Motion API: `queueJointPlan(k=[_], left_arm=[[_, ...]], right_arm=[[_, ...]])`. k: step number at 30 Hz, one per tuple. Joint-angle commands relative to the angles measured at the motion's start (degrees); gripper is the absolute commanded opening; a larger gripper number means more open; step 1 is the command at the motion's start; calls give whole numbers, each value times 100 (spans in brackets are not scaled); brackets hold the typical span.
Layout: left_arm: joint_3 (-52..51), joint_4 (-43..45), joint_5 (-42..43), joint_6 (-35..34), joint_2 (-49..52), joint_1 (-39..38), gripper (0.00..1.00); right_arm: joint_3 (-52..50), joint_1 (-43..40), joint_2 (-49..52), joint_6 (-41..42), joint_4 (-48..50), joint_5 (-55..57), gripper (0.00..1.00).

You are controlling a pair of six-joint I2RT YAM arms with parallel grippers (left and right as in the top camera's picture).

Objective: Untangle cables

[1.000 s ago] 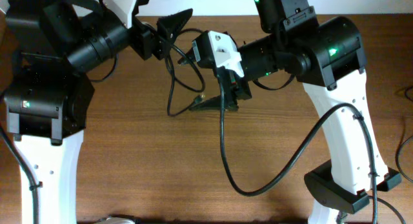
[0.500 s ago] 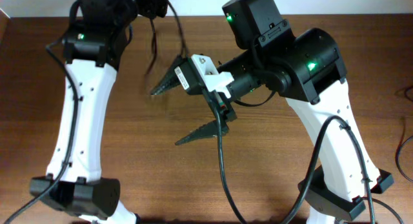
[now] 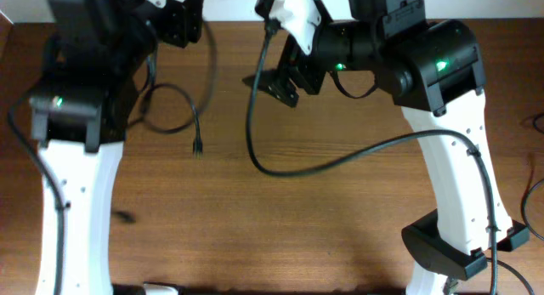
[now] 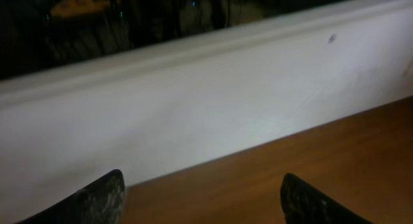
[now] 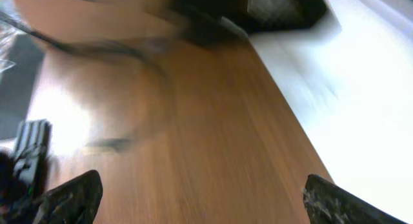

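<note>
The left claw is open: its 2 fingers stand wide apart with nothing between them, over the far edge of the desk. The right claw is also spread wide and holds nothing. 1 thin black cable dangles in the air just by the left claw, well to the left of the right claw. Its plug points toward the arm bases. In the right wrist view the cable is only a blur.
</note>
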Motion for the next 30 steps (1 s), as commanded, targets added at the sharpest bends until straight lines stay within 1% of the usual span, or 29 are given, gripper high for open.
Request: queueJointPlan(k=[1,4,7,9,12,14,15,17,21,25,28,30], left_arm=[[48,-87,11,-52,-87,-256,76],[46,-203,-208,0,-87,-380,77],[46,-313,-737,271,-87,-380,77],[46,-306,-1067,299,-87,-378,77],[46,-289,-1075,319,-87,-380,78],[46,-243,-1239,509,-81,-378,78],[46,-173,-1563,531,-59,-378,78],[46,-157,-1849,634,-28,-378,78],[46,-109,-1864,634,-17,-391,79],[46,-74,-1926,625,-17,-420,77],[46,-192,-1926,118,-81,-874,79],[46,-225,-1928,98,-197,-1311,79]], right_arm=[[-13,339,-85,1040,122,953,99],[-11,452,-109,1191,275,876,99],[-9,455,-214,1189,247,883,99],[-9,442,-249,1187,249,905,99],[-9,444,-260,1187,254,903,99],[-9,444,-260,1189,249,885,99],[-9,444,-260,1191,236,837,99],[-9,455,-260,1193,199,839,99],[-9,455,-260,1191,216,839,99],[-9,455,-258,1266,258,841,99],[-9,455,-236,1285,435,1196,99],[-15,452,-219,1303,643,1379,99]])
